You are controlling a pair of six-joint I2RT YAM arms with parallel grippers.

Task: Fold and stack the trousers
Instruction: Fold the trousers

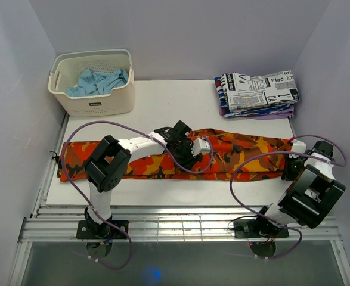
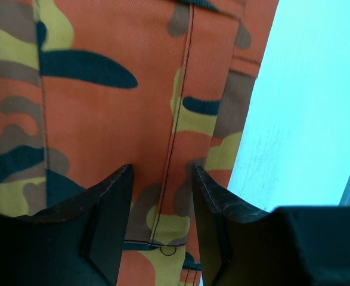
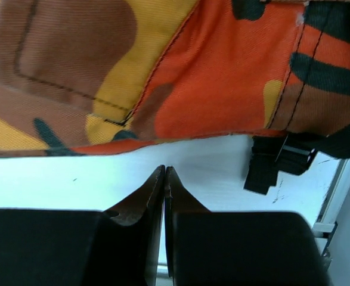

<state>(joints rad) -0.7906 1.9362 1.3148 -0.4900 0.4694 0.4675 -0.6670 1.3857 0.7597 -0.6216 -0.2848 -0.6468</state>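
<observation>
The trousers (image 1: pixel 246 149) lay stretched long and flat across the surface (image 1: pixel 169 107), ready to fold. The left jaws stood apart over the middle, I think to pinch the cloth. The right jaws were squeezed tight on nothing, just beside the edge.

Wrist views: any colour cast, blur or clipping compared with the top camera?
Left wrist: table reads cyan, left gripper near-black, trousers weave sharp. Right wrist: table near-white, right gripper crushed to black, stitching crisp. Top external: even soft light, faint shadows, one blue glint on the front strip.
</observation>
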